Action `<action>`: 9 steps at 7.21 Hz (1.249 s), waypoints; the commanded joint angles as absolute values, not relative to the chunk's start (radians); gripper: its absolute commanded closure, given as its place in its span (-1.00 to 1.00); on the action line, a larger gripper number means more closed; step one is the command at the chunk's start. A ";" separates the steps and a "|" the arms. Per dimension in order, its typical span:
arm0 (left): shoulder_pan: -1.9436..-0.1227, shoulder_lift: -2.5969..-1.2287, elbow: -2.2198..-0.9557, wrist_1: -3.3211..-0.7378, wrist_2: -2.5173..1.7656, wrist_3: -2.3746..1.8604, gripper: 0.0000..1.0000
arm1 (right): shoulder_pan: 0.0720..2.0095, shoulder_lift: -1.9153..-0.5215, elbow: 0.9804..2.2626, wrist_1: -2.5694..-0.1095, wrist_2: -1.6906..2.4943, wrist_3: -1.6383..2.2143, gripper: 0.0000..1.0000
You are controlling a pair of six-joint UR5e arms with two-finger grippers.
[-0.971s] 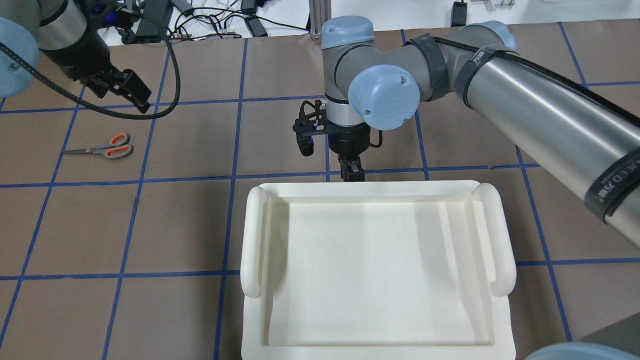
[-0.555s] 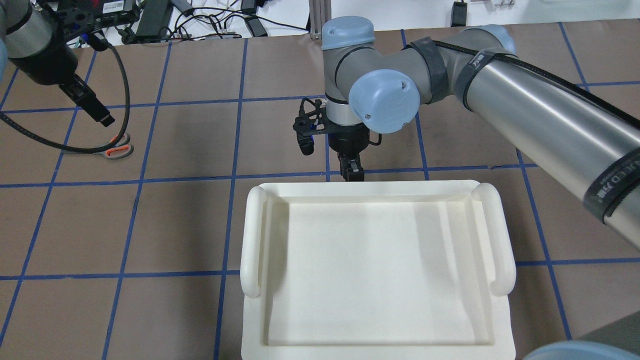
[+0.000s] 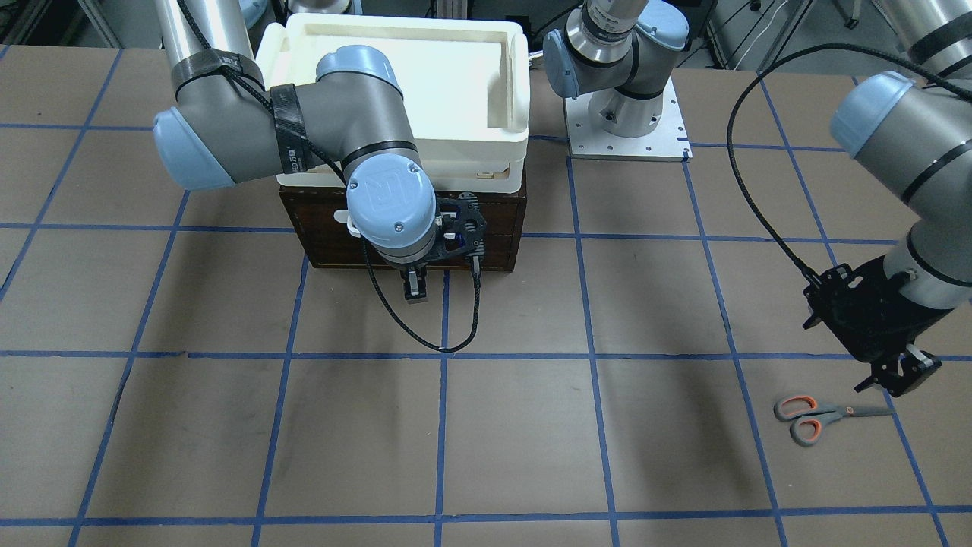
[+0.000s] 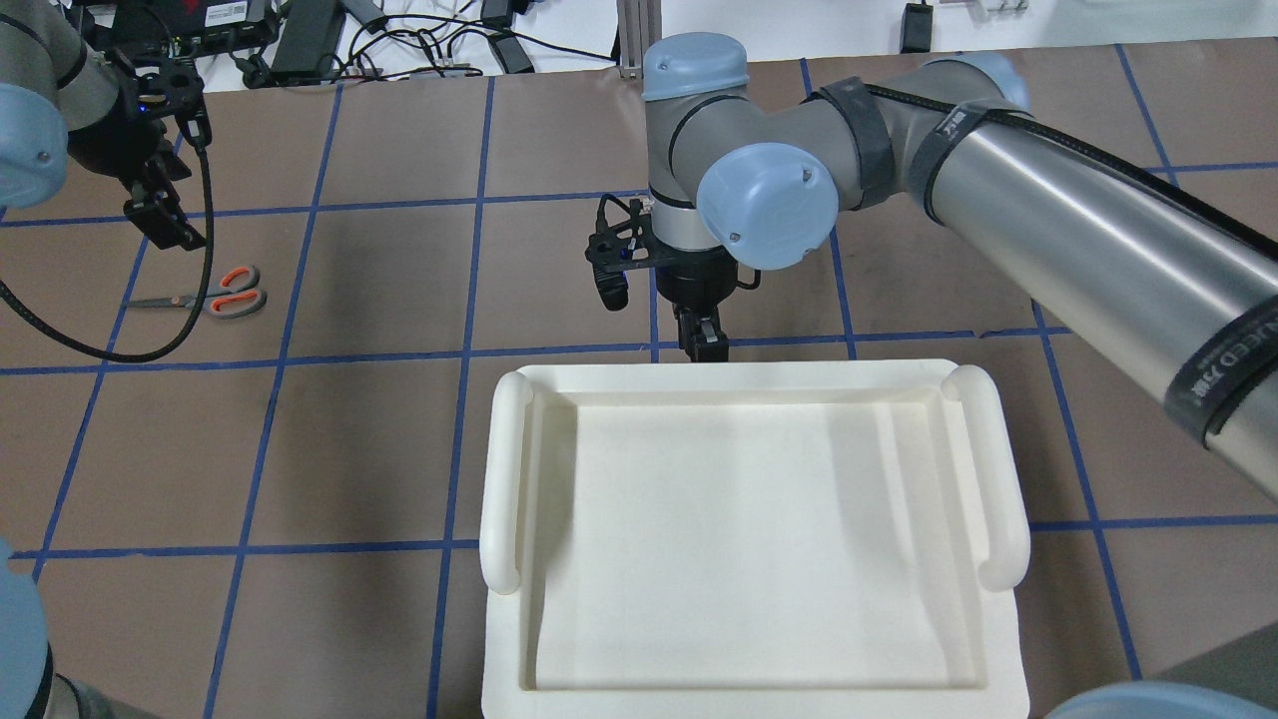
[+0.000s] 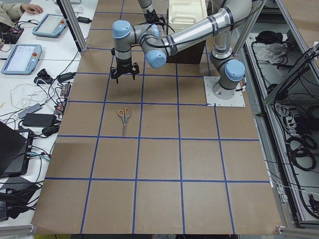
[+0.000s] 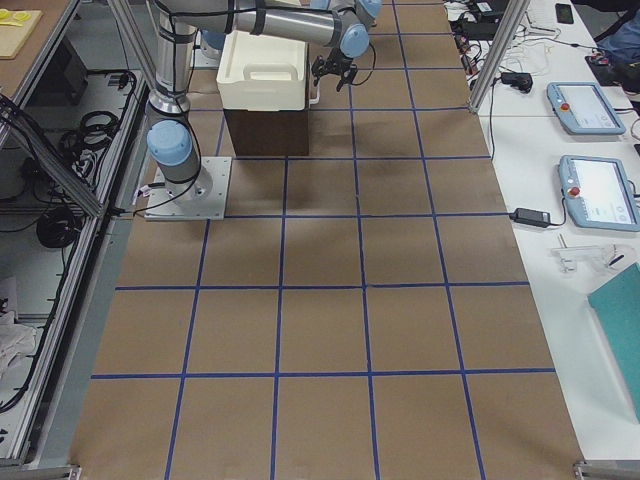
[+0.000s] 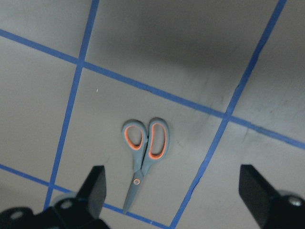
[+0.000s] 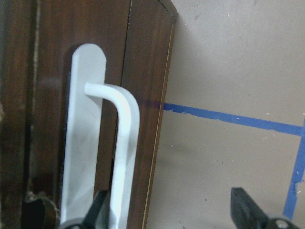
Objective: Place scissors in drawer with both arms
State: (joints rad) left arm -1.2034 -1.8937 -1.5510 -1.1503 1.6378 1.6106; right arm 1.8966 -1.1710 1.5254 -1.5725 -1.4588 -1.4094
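The scissors [image 4: 205, 297] lie flat on the brown table at the far left, orange-lined loops toward the middle; they also show in the front view [image 3: 828, 416] and the left wrist view [image 7: 144, 152]. My left gripper [image 4: 165, 225] hovers above and just beyond them, open and empty, fingers [image 7: 93, 191] wide apart. The dark brown drawer [image 3: 486, 235] is closed. My right gripper [image 3: 414, 289] is at the drawer front, open, with the white bar handle [image 8: 121, 143] between its fingers [image 8: 248, 207], close to the left one.
A white plastic bin [image 4: 504, 479] sits on top of the drawer chest and hides it from overhead. The left arm's black cable [image 4: 120, 350] loops low over the table near the scissors. Blue tape lines grid the table.
My left gripper has swung left and turned, from right of the scissors to above their blade side. The right gripper has barely moved at the drawer front.
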 commanded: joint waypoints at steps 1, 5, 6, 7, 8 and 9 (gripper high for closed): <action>-1.146 -1.959 -1.549 -1.071 1.640 1.780 -1.00 | 1.885 -1.169 1.511 -1.591 -1.462 -1.420 -0.76; -1.103 -2.034 -1.543 -0.950 1.542 1.890 -1.00 | 1.882 -1.092 1.425 -1.652 -1.502 -1.430 -0.81; -1.098 -2.042 -1.543 -0.950 1.530 1.911 -1.00 | 1.881 -1.071 1.395 -1.652 -1.503 -1.430 -0.81; -1.098 -2.049 -1.543 -0.950 1.534 1.914 -1.00 | 1.879 -1.062 1.381 -1.652 -1.503 -1.430 -0.81; -1.098 -2.052 -1.543 -0.950 1.531 1.913 -1.00 | 1.865 -1.057 1.359 -1.652 -1.502 -1.436 -0.81; -1.098 -2.052 -1.540 -0.950 1.531 1.916 -1.00 | 1.858 -1.039 1.348 -1.652 -1.503 -1.451 -0.78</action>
State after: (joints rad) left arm -1.0990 -2.0501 -1.5422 -0.9497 1.5326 1.9126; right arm 1.8683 -1.0563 1.3667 -1.6521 -1.5025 -1.4376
